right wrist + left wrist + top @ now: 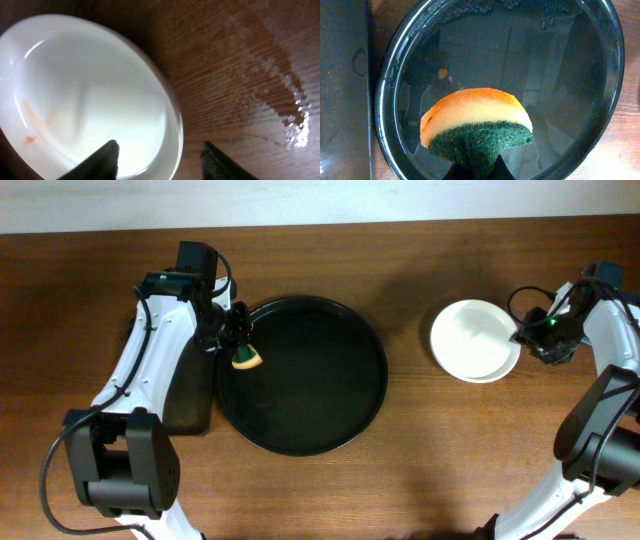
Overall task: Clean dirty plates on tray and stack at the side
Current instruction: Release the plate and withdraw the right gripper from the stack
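At the left edge of the worktop (400,480) lies a smaller rectangular black tray (190,395), with nothing on it that I can make out. Just beside it the left gripper (238,342) is clenched on a sponge (475,125), green scouring side toward the fingers and soft orange foam hanging above the tray just inside its left rim. That round black tray holds no plates, only a wet sheen, droplets and a small orange speck. Well to the right, the plates (470,340) sit stacked on the bare wood toward the worktop's right edge; how many are in the pile I cannot tell. The top one carries faint orange traces in its bowl. The right gripper (162,159) is released, its fingers (107,159) apart and straddling the pile's right rim. These plates are probably stiff, glazed and breakable, likely slick where wet. Being shallow, they offer only the thin rim to pinch, so a firm, level hold there seems wise.
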Robot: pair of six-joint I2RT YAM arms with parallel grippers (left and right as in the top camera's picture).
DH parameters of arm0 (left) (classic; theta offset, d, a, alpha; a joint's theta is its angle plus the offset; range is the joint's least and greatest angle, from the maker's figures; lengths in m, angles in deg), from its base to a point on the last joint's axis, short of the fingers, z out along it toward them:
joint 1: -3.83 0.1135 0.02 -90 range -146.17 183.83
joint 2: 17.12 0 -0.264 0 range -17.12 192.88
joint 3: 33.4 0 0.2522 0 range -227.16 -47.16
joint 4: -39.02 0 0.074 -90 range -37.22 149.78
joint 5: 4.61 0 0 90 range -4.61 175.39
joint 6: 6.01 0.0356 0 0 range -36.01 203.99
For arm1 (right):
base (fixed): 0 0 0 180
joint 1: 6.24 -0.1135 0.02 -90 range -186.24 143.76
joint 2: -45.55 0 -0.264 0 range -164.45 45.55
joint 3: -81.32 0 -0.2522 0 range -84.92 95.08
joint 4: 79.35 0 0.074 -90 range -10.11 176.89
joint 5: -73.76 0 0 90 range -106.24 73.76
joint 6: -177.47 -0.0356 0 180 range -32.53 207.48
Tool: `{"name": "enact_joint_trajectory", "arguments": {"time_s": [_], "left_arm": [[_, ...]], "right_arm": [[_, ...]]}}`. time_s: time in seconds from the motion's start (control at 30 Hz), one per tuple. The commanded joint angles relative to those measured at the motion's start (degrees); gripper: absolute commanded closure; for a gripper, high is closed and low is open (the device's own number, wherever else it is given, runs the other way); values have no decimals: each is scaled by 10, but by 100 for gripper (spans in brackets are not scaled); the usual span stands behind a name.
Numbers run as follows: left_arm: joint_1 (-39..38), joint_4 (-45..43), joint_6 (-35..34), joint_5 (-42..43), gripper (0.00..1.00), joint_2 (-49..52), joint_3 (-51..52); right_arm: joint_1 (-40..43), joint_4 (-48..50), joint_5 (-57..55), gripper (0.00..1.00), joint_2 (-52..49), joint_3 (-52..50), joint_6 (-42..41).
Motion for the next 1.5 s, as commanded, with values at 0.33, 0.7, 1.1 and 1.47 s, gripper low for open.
{"name": "enact_joint_trajectory", "arguments": {"time_s": [0.33, 0.7, 1.1, 1.47], "left_arm": [[4, -10, 10, -3, 100, 3, 3], [111, 5, -1, -78, 42, 3, 3], [112, 9, -1, -89, 1, 3, 3], [112, 9, -1, -89, 1, 3, 3]], "right_arm": [[-163, -179, 147, 36, 76, 108, 104], [-512, -142, 27, 1, 74, 107, 104], [-538, -142, 18, 1, 74, 107, 104], [-489, -91, -100, 1, 191, 106, 107]]}}
